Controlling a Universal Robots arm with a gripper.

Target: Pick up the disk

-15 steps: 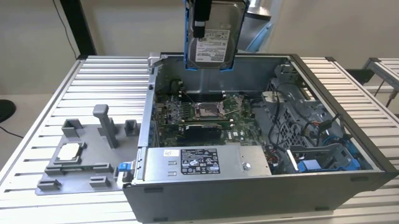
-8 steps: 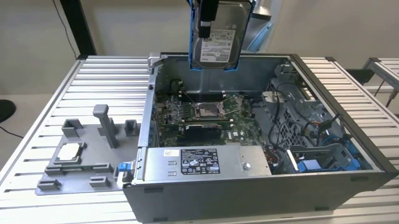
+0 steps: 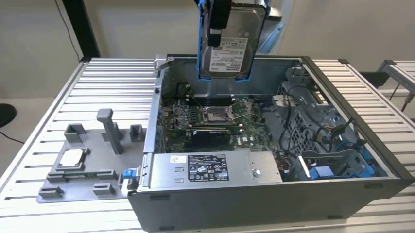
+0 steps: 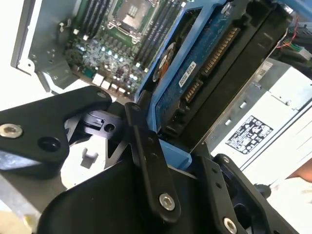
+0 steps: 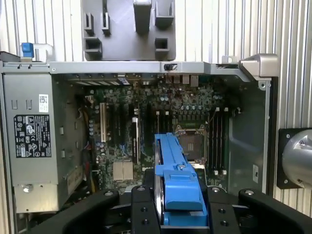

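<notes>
Disk [image 3: 232, 46], silver with white label and blue frame: hangs on edge in the air above the open computer case [image 3: 363, 191], over the green circuit board [image 3: 214, 119]. Gripper [image 5: 178, 207]: clenched on the disk's blue frame, black fingers [image 4: 148, 163] pressing either side. Grey tray [image 3: 84, 167]: rests on the slatted table [image 3: 116, 82] beside the case.

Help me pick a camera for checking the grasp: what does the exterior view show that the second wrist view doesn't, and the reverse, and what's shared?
Exterior view: the disk hanging upright above the open computer case, white label facing the camera, plus the grey fixture plate on the slatted table at the exterior view's left. Second wrist view: the disk's blue circuit-board side with its connector, and the black fingers clamped on the blue bracket. Shared: the disk itself, the motherboard and the grey power supply.
</notes>
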